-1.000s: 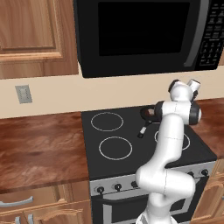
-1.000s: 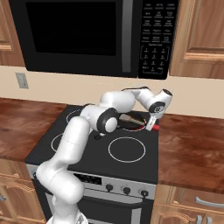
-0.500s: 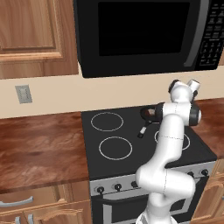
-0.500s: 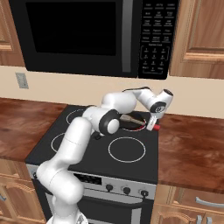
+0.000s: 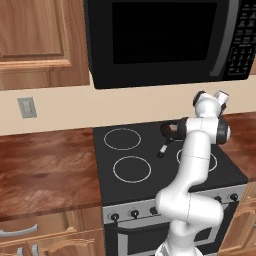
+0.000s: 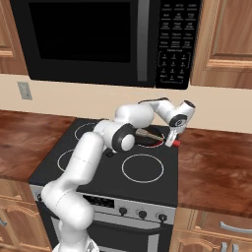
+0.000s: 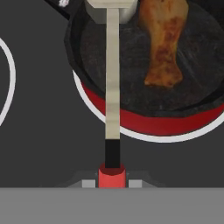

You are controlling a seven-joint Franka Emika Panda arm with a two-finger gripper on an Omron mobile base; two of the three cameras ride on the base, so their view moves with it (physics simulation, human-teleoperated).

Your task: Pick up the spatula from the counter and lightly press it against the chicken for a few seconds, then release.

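Up close — spatula (image 7: 112, 87) beside chicken (image 7: 164, 48).

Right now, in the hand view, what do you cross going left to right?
burner ring → spatula → chicken

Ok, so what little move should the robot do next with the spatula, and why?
Probably slide the spatula sideways toward the chicken, then press down. The gripper is closed on its red handle. The blade is over the pan, beside the chicken rather than on top of it, so pressing down from here would likely miss the meat.
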